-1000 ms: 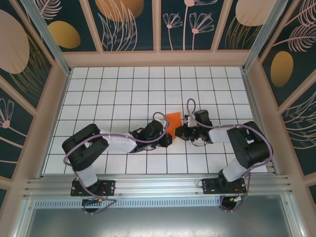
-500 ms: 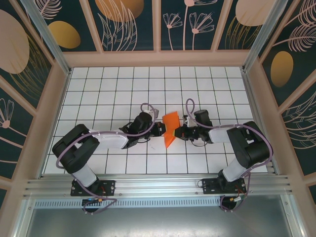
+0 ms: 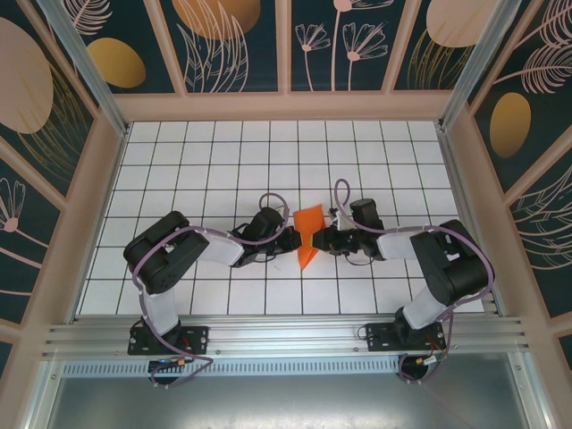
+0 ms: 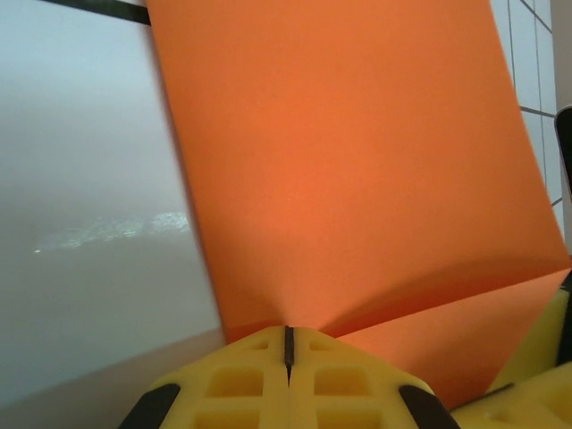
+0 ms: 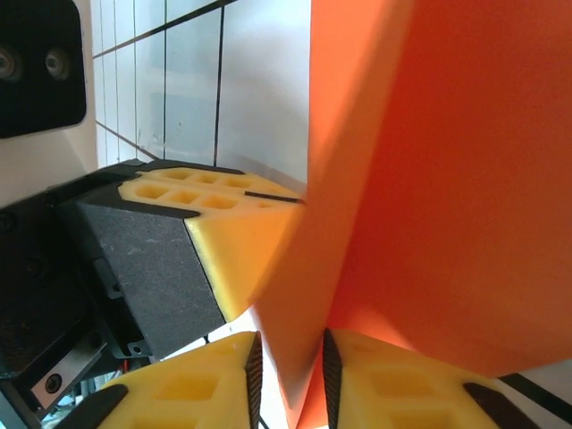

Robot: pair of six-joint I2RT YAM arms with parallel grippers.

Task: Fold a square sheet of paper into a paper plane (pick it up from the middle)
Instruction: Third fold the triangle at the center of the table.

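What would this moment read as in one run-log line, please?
paper: creased, partly folded | left gripper: shut on paper | right gripper: parted around paper

The orange paper [image 4: 357, 161] runs past the top edge; the table [image 4: 89, 179] beside it is blurred.

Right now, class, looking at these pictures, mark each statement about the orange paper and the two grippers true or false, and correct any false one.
1. The left gripper is shut on the orange paper. True.
2. The orange paper lies flat and unfolded on the table. False: it is creased and held between the two grippers.
3. The right gripper has paper between its slightly parted fingers. True.
4. The paper sits at the table's far left corner. False: it is near the middle, between the grippers.
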